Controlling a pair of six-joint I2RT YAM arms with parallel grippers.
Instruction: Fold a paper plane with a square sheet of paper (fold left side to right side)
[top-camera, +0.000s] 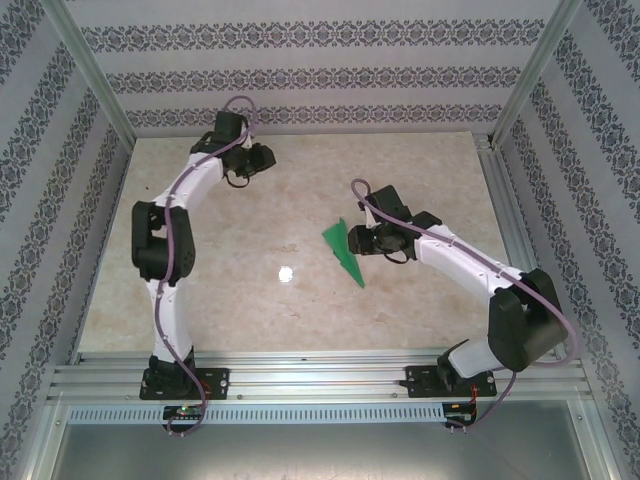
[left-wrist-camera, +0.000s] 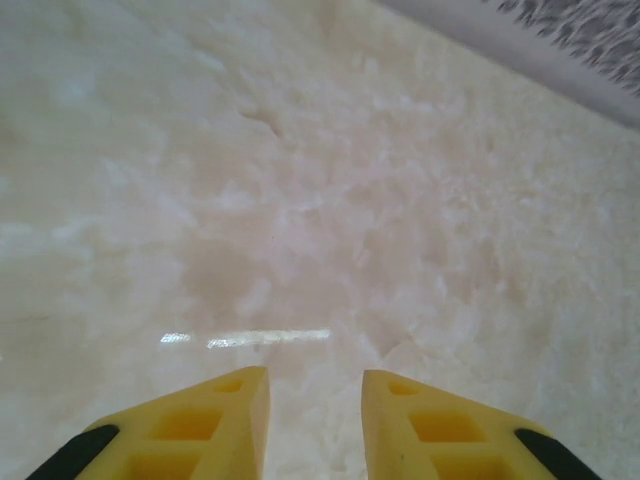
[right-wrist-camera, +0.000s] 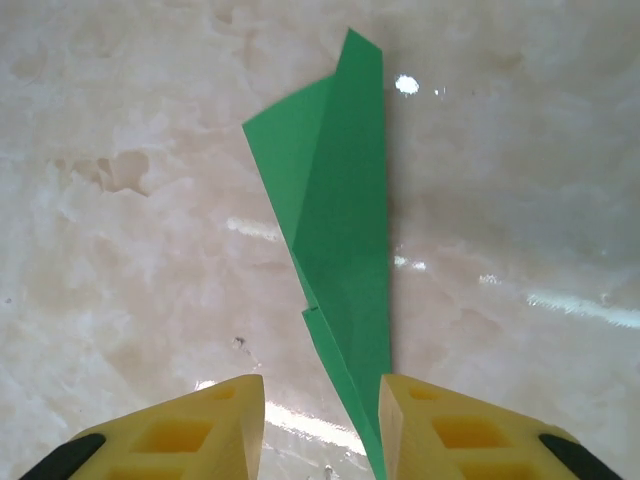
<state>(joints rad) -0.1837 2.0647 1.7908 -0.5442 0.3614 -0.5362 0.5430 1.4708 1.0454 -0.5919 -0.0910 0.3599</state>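
Two grippers are standing partly spread, neither one pinching anything. Right gripper (right-wrist-camera: 320, 388) is hovering low over the paper plane (right-wrist-camera: 338, 220), its blocky yellow fingers (right-wrist-camera: 215, 430) parted with a clear gap. The plane's narrow end is running into that gap, close along the inner edge of the right-hand finger; whether it is touching that finger I cannot tell. The plane is lying flat on the table (right-wrist-camera: 120, 280), right of the middle, and in the top view it is sitting just left of the right gripper. It is showing as a slim dart of thin, bright green paper, plain and matte, with overlapping creased flaps and a sharp corner pointing away. Left gripper (left-wrist-camera: 315, 385) is hanging over the left half of the table, well apart from the plane, its yellow fingers likewise parted with marble showing through the gap. The tabletop is looking like glossy cream marble, mottled and catching streaks of light.
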